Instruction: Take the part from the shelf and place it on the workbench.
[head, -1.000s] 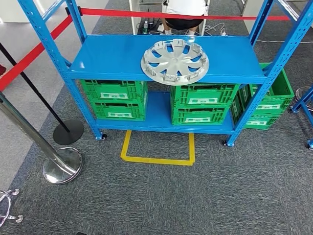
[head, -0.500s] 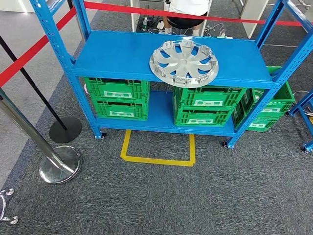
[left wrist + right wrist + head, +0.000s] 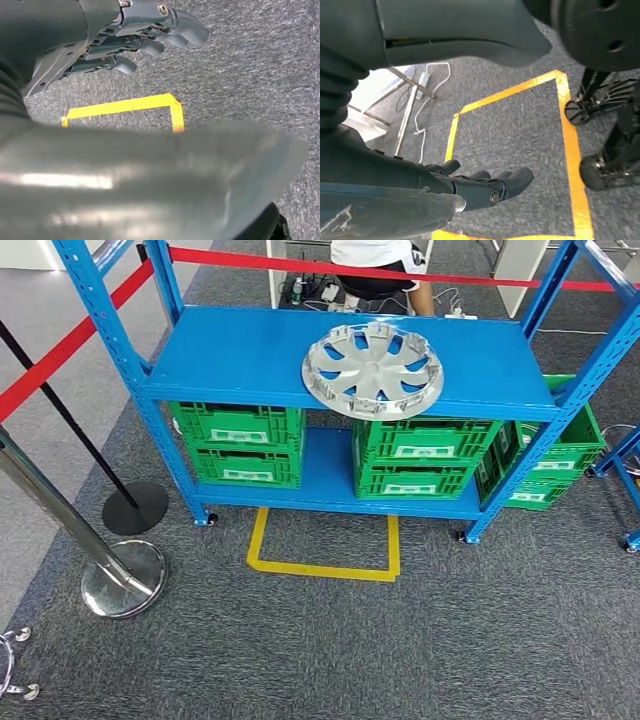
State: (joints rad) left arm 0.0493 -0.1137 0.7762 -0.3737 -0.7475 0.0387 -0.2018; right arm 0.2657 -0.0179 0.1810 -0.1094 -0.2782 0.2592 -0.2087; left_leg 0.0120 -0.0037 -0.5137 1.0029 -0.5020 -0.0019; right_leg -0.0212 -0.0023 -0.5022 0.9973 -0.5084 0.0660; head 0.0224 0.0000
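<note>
The part [image 3: 373,369], a silver wheel cover, lay flat on the top board of the blue shelf [image 3: 226,355], right of the middle, its near rim reaching the board's front edge and just overhanging it. Bare blue board spread wide to its left and a narrower strip to its right, short of the slanted upright. Green crates [image 3: 238,443] stood in two stacks on the lower board beneath. On the grey carpet a yellow tape outline [image 3: 324,550] marked a bay before the shelf, well apart from the chrome stanchion base [image 3: 124,577] at the left. The left hand [image 3: 124,37] hung above the carpet, fingers loosely extended and holding nothing; the right hand [image 3: 478,185] hung likewise over yellow tape, released and empty.
</note>
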